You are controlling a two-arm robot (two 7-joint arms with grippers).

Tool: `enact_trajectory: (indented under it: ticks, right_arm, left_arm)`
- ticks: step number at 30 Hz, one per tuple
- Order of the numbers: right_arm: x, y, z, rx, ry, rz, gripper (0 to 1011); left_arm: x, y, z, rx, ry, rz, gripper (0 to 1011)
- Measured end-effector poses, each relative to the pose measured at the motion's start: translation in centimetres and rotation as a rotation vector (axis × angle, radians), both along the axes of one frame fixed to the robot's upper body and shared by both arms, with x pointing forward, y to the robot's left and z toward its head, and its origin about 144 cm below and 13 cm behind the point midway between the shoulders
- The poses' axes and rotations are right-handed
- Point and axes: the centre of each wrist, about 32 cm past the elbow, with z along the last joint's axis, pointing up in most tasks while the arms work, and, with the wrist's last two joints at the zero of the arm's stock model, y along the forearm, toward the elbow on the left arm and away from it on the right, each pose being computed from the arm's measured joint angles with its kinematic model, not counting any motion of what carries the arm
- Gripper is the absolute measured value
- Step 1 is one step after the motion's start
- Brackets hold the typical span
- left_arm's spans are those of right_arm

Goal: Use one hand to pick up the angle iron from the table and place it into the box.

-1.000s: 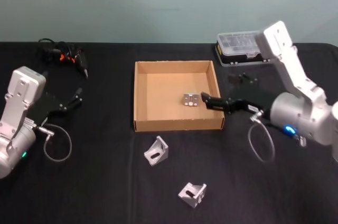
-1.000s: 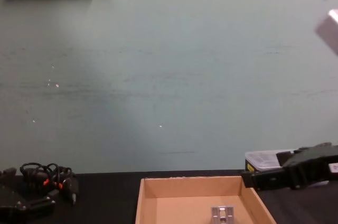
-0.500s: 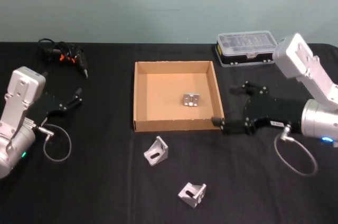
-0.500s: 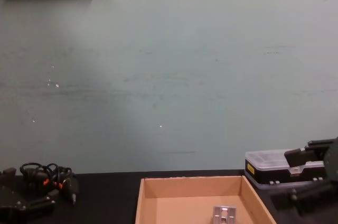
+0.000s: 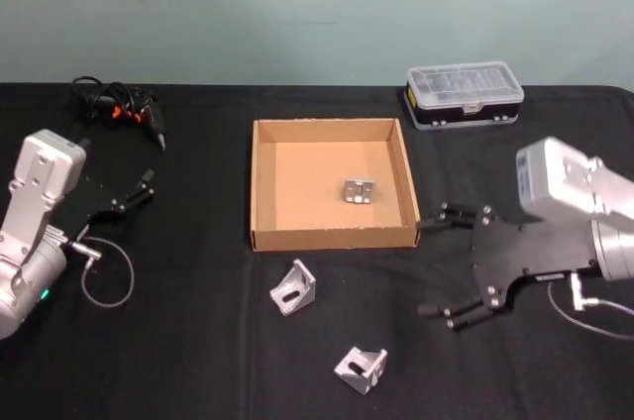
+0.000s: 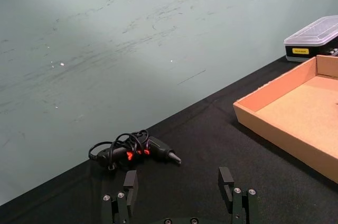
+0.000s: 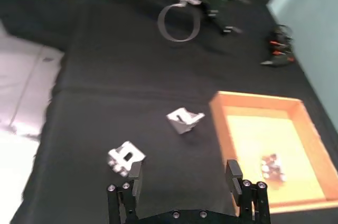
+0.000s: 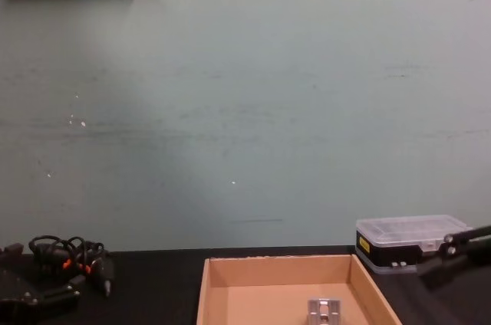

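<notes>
Black two-fingered right gripper (image 5: 423, 267) near front-right corner of shallow brown cardboard box (image 5: 256, 182), fingers wide apart. 1 silver angle iron (image 5: 359, 190) inside box, 2 more (image 5: 293, 284) (image 5: 361, 366) on matte black tabletop (image 5: 198, 341) in front. Far left, left gripper (image 5: 139, 187), fingers apart.

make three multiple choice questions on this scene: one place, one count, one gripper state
1. Where is the clear-lidded case? A in the box; B on the table behind the box's right corner; C at the table's front edge.
2. How many angle irons lie outside the box? A none; B two; C four.
3. The right gripper is: A open, empty; B shut on an angle iron; C shut on the box wall.
B, it sits past the far right corner; B, two lie before the box, a third angle iron inside; A, fingers spread over bare table. Left gripper parked at left.
</notes>
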Motion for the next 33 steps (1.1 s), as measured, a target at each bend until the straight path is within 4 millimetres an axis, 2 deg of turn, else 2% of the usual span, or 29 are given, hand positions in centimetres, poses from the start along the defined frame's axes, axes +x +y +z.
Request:
enact_trajectory:
  ticks: [6,14,33]
  right_arm:
    - [0.4,0.8,0.6,-0.085,-0.008,0.124,1003]
    - [0.9,2.4,0.4,-0.191,-0.026,0.244,1003]
    - [2.0,5.6,-1.4,-0.279,-0.015,0.332,1003]
  left_arm:
    - [0.0,0.0,0.0,0.000,0.000,0.000,1000]
    - [0.0,0.0,0.0,0.000,0.000,0.000,1000]
    - [0.0,0.0,0.0,0.000,0.000,0.000,1000]
